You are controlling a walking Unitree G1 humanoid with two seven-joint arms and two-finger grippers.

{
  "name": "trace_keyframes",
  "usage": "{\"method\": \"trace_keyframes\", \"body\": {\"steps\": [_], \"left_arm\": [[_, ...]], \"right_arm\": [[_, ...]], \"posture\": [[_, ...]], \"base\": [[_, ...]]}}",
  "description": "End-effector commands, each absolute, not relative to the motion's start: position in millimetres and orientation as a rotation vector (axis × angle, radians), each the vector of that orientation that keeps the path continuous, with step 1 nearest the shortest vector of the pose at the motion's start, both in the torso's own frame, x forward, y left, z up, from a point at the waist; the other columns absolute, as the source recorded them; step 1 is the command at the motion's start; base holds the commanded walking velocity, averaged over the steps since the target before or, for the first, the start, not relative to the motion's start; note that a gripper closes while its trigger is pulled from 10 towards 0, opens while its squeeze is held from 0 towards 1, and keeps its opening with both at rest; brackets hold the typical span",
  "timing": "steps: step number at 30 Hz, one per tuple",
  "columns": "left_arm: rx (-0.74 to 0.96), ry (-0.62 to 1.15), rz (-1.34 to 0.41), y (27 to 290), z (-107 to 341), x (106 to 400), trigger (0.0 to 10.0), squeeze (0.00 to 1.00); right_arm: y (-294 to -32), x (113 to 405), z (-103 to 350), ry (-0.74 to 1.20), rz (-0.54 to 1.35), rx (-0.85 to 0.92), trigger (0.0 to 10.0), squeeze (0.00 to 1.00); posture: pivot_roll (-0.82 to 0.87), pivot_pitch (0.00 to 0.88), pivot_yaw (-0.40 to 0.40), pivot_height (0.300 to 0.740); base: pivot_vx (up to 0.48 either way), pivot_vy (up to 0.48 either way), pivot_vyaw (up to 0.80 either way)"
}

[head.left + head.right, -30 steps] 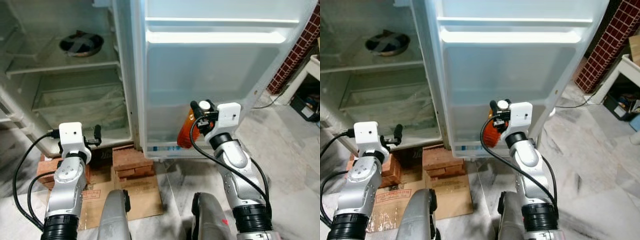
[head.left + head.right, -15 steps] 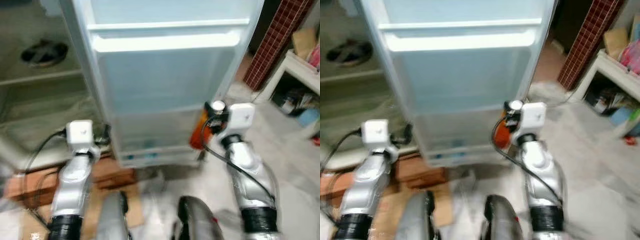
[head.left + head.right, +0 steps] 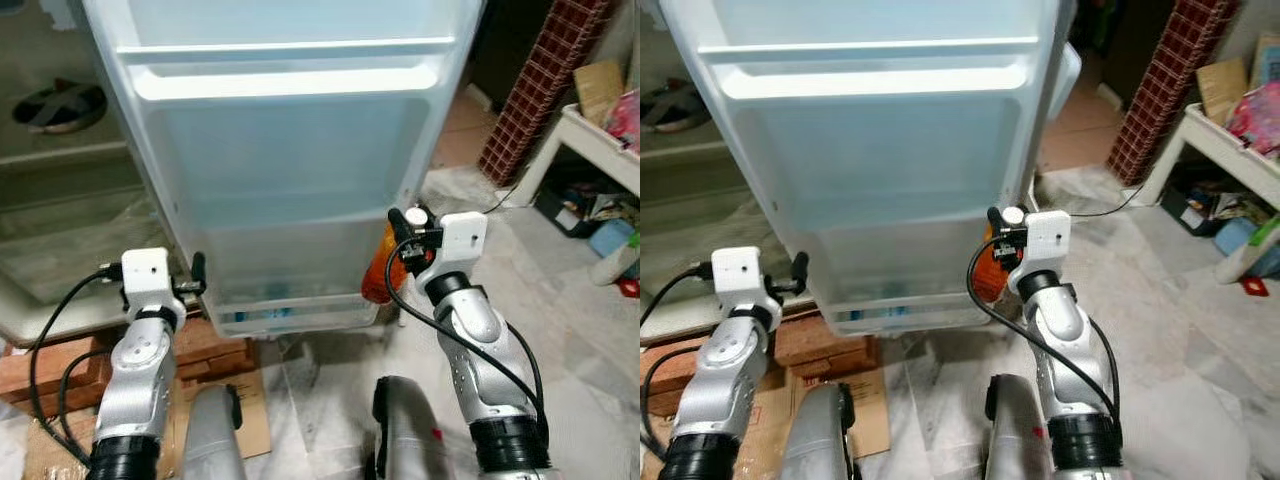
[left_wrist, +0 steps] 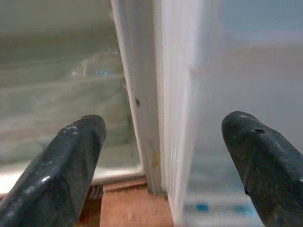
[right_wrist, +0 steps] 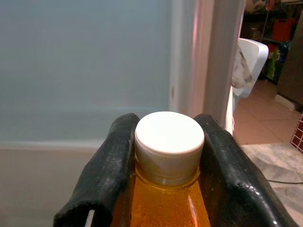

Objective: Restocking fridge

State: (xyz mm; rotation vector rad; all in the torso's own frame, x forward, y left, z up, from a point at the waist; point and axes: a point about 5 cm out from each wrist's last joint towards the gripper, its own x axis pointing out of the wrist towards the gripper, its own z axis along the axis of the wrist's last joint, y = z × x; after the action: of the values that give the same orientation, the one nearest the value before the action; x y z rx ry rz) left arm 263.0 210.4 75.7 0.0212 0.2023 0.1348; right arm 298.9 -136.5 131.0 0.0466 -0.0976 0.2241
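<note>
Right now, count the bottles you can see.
1: an orange bottle with a white cap, held by the right gripper in front of the fridge door's lower shelf. Others may be hidden behind the door.

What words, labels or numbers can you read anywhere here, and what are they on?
No text is clear enough to quote.
Cardboard on the floor: no print legible from here.
Bottom door shelf: small blue marks, too blurred to read.
Bottle in the right gripper: plain white cap, no label in sight.
Boxes and packets on the white shelf: print too small to read.
</note>
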Motion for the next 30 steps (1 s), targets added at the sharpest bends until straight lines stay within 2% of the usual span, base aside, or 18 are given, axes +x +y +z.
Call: {"method": "trace_keyframes", "body": {"steps": [1,4,8,9,12,16,26,30], "left_arm": [[0.013,0.232,0.046,210,75,245,10.0,0.0],[0.014,0.272,-0.125,197,73,219,10.0,0.0],[-0.019,0.346,-0.194,194,67,203,10.0,0.0],[0.007,0.397,-0.178,197,64,196,10.0,0.0],[0.022,0.406,-0.163,200,64,189,10.0,0.0],[0.082,0.391,-0.182,197,70,178,10.0,0.0],[0.115,0.372,-0.13,197,81,174,10.0,0.0],[0.119,0.353,-0.123,196,84,175,10.0,0.0]], "right_arm": [[-129,298,138,-0.14,0.25,0.054,10.0,0.0],[-116,303,138,-0.144,0.281,0.065,10.0,0.0],[-107,306,143,-0.16,0.31,0.075,10.0,0.0],[-102,310,146,-0.166,0.328,0.081,10.0,0.0],[-97,314,149,-0.175,0.351,0.085,10.0,0.0],[-80,325,158,-0.204,0.405,0.114,10.0,0.0],[-68,330,158,-0.228,0.454,0.09,10.0,0.0],[-69,330,158,-0.23,0.453,0.082,10.0,0.0]], "posture": [[-0.01,0.078,0.032,0.575],[0.01,0.101,0.03,0.575],[0.04,0.127,0.019,0.575],[0.04,0.136,0.016,0.575],[0.06,0.147,0.009,0.575],[0.08,0.165,-0.008,0.547],[0.11,0.203,-0.026,0.493],[0.1,0.208,-0.025,0.493]], "base": [[0.0,0.0,0.0],[0.0,0.0,0.0],[0.0,0.0,0.0],[0.0,0.0,0.0],[0.0,0.0,0.0],[0.0,0.0,0.0],[0.0,0.0,0.0],[0.0,0.0,0.0]]}}
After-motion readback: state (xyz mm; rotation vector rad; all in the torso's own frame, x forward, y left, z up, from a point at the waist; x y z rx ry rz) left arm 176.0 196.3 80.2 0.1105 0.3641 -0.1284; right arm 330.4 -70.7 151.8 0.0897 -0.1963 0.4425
